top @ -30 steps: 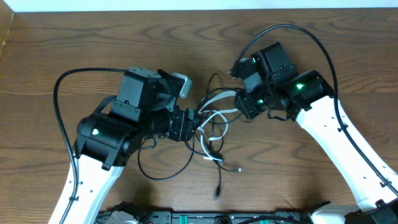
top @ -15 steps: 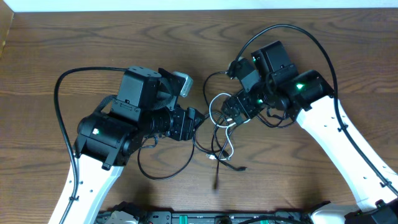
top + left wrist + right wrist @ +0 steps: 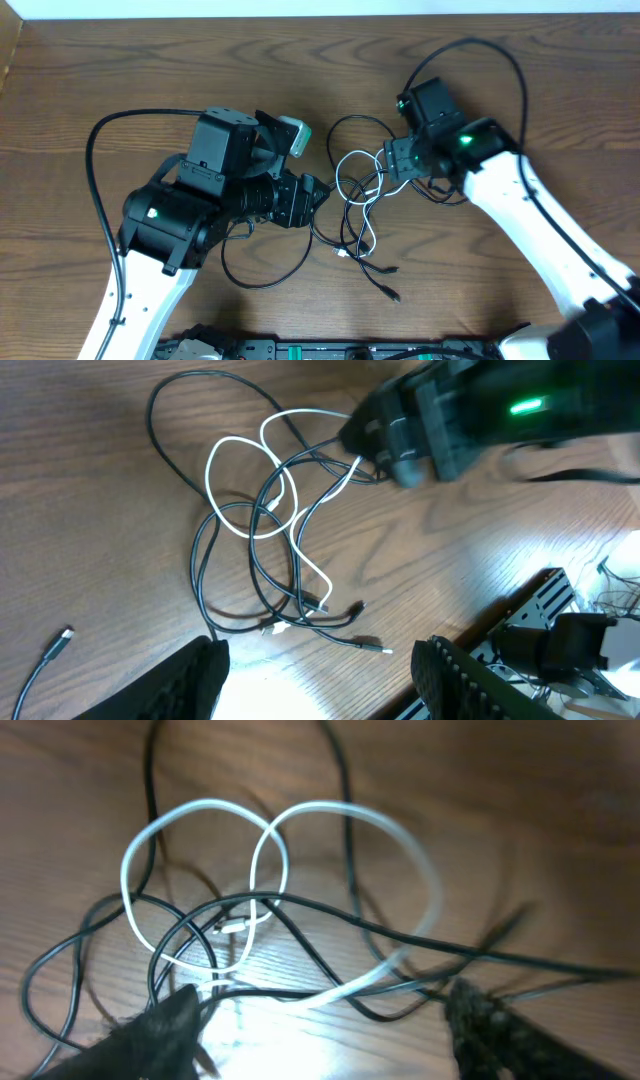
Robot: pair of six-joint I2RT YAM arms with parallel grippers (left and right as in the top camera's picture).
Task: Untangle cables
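The cables [image 3: 356, 195] lie in a loose tangle on the table between my two grippers: thin black cords looped through a whitish cord [image 3: 348, 170]. Two black plug ends [image 3: 392, 295] trail toward the front edge. In the left wrist view the tangle [image 3: 270, 520] lies ahead of my left gripper [image 3: 320, 690]. Its jaws stand open with bare wood between them, and one black cord runs just past its left finger [image 3: 190, 680]. My right gripper [image 3: 325, 1030] hovers open over the whitish loops [image 3: 270, 840]. Black cords cross the gap between its fingers [image 3: 495, 1025], ungripped.
A separate thin black loop [image 3: 262, 272] lies under the left arm, its plug [image 3: 62, 640] off to the left of the gripper. Thick black arm cords [image 3: 95, 150] arch over both arms. The table's front edge and a black rail [image 3: 540, 610] run close by.
The right gripper has opened and let go of the cords, then moved down and to the right. The stretched tangle has slackened and settled; one plug end slid right.
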